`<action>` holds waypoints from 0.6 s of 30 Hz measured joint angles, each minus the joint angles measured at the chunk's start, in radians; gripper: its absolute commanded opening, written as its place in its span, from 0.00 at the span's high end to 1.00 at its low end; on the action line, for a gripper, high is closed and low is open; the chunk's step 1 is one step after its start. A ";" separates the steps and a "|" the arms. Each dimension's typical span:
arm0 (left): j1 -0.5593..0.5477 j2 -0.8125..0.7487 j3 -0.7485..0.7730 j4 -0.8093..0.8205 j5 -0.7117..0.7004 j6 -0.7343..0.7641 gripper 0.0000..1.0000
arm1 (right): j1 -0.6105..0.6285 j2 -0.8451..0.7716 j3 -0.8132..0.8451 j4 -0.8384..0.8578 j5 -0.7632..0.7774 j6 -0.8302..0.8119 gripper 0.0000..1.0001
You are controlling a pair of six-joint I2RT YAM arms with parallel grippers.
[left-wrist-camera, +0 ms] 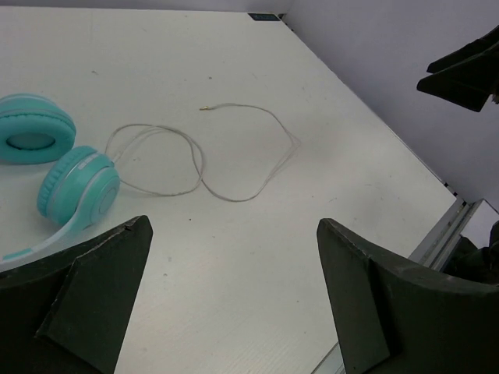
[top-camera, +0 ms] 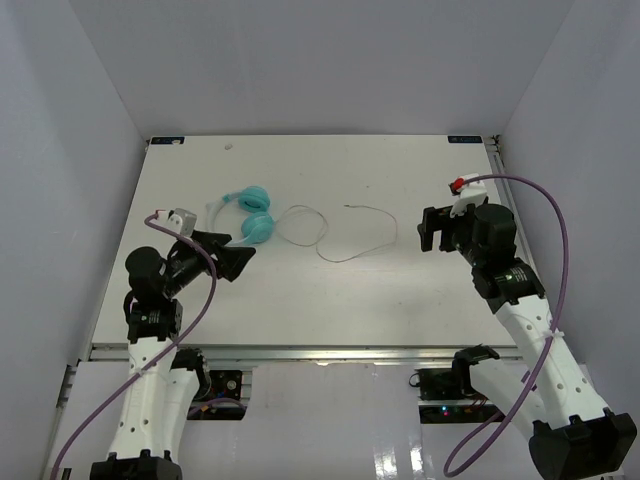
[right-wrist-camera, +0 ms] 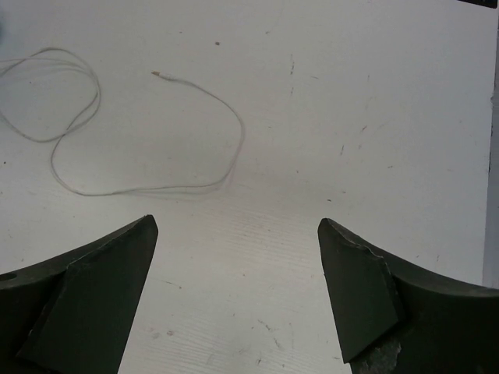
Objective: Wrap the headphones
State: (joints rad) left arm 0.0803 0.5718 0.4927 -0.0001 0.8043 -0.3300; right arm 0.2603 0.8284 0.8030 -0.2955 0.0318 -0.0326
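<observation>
The headphones [top-camera: 250,215] have teal ear cups [left-wrist-camera: 78,187] and a white to pale blue headband [left-wrist-camera: 54,238]. One cup carries a white band along its side. Their cable [right-wrist-camera: 148,191] is thin and whitish, with a gold-toned plug tip [left-wrist-camera: 204,109]. The table [top-camera: 400,290] under the headphones is plain white with faint dark specks. Just beside the headphones, the left gripper [left-wrist-camera: 234,226] is matt black. Well to their right, the right gripper [right-wrist-camera: 238,224] is black too, with a red piece [top-camera: 458,184] above it. The robot cables [top-camera: 567,270] are purple.
</observation>
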 measured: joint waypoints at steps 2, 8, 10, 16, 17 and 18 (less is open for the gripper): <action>0.000 0.011 0.000 -0.014 -0.011 0.010 0.02 | -0.008 -0.008 0.000 0.006 -0.002 0.002 0.10; 0.000 0.046 0.007 -0.091 -0.165 0.021 0.02 | -0.055 0.014 -0.001 -0.007 -0.237 -0.179 0.10; 0.000 0.095 0.025 -0.111 -0.219 0.021 0.02 | -0.064 0.030 -0.003 -0.025 -0.363 -0.260 0.10; 0.001 0.452 0.201 -0.199 -0.326 0.014 0.17 | -0.064 0.072 -0.033 -0.046 -0.665 -0.398 0.09; 0.002 0.544 0.254 -0.212 -0.345 0.019 0.18 | -0.064 0.081 -0.034 -0.046 -0.693 -0.409 0.09; 0.003 0.637 0.308 -0.223 -0.367 0.025 0.20 | -0.064 0.088 -0.034 -0.045 -0.716 -0.417 0.09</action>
State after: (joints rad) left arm 0.0836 1.2092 0.8005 -0.2230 0.4376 -0.3051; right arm 0.1959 0.9167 0.7692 -0.3409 -0.6838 -0.4494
